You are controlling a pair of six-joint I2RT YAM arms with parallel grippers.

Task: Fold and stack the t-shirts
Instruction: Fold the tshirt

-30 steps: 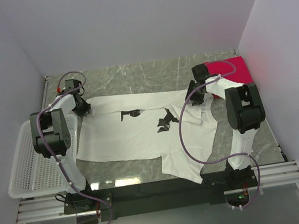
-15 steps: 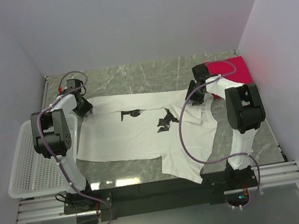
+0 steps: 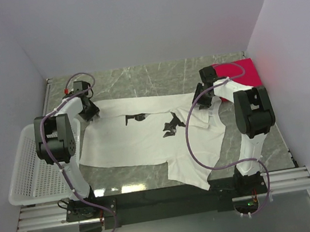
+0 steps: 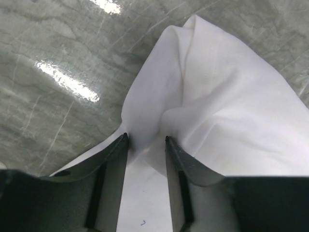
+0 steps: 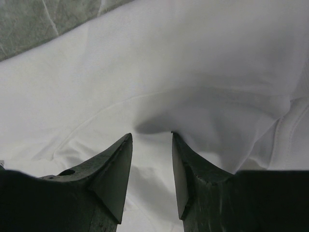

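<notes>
Left gripper [image 3: 89, 108] is shifting slightly right and toward the far edge of the table [image 3: 138, 78]. It is coming in over the far-left corner of the white t-shirt [image 3: 141, 141] rather than sitting just outside it. Left arm's forearm and elbow [image 3: 54, 139] are swinging right with it and pulling a little away from the basket [image 3: 27, 174]. Purple cable loop [image 3: 79, 80] above the wrist is drifting right too. Shirt corner at the gripper is staying put, its far edge looking unchanged there.
</notes>
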